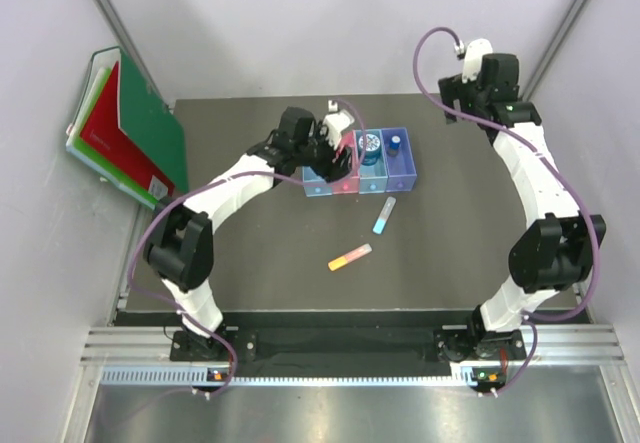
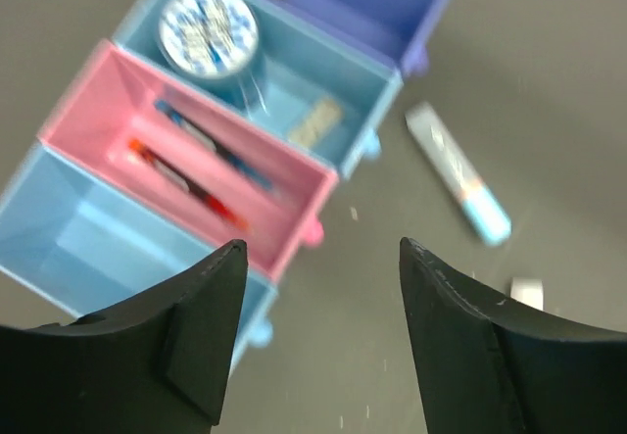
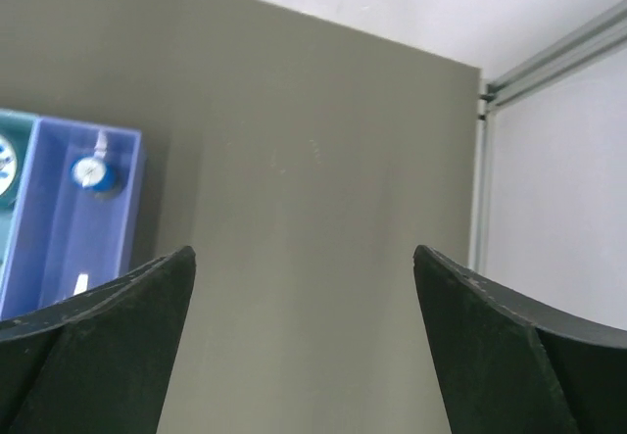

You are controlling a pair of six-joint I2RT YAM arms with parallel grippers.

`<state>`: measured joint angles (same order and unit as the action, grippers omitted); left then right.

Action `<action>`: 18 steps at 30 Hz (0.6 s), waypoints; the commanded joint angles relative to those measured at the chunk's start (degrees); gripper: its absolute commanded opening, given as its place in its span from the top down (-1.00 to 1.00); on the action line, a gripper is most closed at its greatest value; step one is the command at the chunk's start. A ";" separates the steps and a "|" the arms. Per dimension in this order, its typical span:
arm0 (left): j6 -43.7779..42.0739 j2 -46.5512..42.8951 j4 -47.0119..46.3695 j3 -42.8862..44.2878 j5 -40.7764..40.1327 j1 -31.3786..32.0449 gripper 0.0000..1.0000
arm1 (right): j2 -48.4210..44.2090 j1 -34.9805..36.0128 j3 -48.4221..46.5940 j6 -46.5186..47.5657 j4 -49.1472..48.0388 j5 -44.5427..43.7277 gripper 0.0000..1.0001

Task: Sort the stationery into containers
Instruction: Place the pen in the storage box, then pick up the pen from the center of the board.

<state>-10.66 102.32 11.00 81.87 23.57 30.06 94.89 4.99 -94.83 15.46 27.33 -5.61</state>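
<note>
— Bins [image 1: 374, 185], then. How many do you count?
— Four, joined in one row at the middle of the overhead view: light-blue bin [image 2: 69, 228], pink bin [image 2: 93, 111], blue bin [image 2: 294, 72], violet bin [image 2: 377, 8].
— And inside?
— Two pens side by side in the pink one: the blue pen [image 2: 211, 145] and the red-black pen [image 2: 186, 184]. One round tin [image 2: 209, 30] and one beige eraser [image 2: 315, 120] are in the blue. One bottle [image 3: 93, 171] stands in the violet, blue cap up; the left wrist view cuts it off at the top edge.
— Loose on the table [image 1: 460, 223]?
— Two sticks. The light-blue stick [image 1: 385, 215] lies just below the violet bin, and the yellow-pink stick [image 1: 350, 257] is lower, apart from it.
— The two arms?
— The left gripper [image 2: 321, 246] hangs over the light-blue and pink bins, fingers apart, holding nothing. The right gripper [image 3: 304, 253] is at the upper right of the overhead view, well away from the row, spread wide too.
— Anything you can't make out?
— From overhead the left arm [image 1: 235, 185] covers much of those two bins. A small white scrap [image 2: 526, 292] lies at the lower right of the left wrist view, and I can't tell what it is. The folders [image 1: 130, 133] at upper left, green and red, overlap too much to count.
</note>
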 commanded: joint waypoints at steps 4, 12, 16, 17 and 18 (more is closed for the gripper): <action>-10.88 -2.83 17.90 -7.59 1.04 1.48 -0.47 | -4.54 2.21 2.37 1.67 0.35 4.38 -0.97; -10.44 -4.24 23.01 -11.55 1.30 6.93 -0.75 | -4.80 3.88 2.45 3.34 0.88 2.88 -0.99; -8.42 -4.76 23.71 -11.47 2.26 9.04 -0.79 | -4.72 4.41 2.63 4.13 1.15 2.44 -0.99; -7.72 -4.85 23.80 -11.64 2.44 9.48 -0.81 | -4.72 4.41 2.54 4.40 1.14 2.36 -0.99; -7.45 -4.77 23.80 -11.73 2.62 10.10 -0.84 | -4.46 4.50 2.63 4.49 1.06 2.35 -0.99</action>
<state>-19.42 100.25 33.85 70.39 24.10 38.41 93.36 8.60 -92.23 18.70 28.97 -2.87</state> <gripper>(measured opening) 0.899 0.993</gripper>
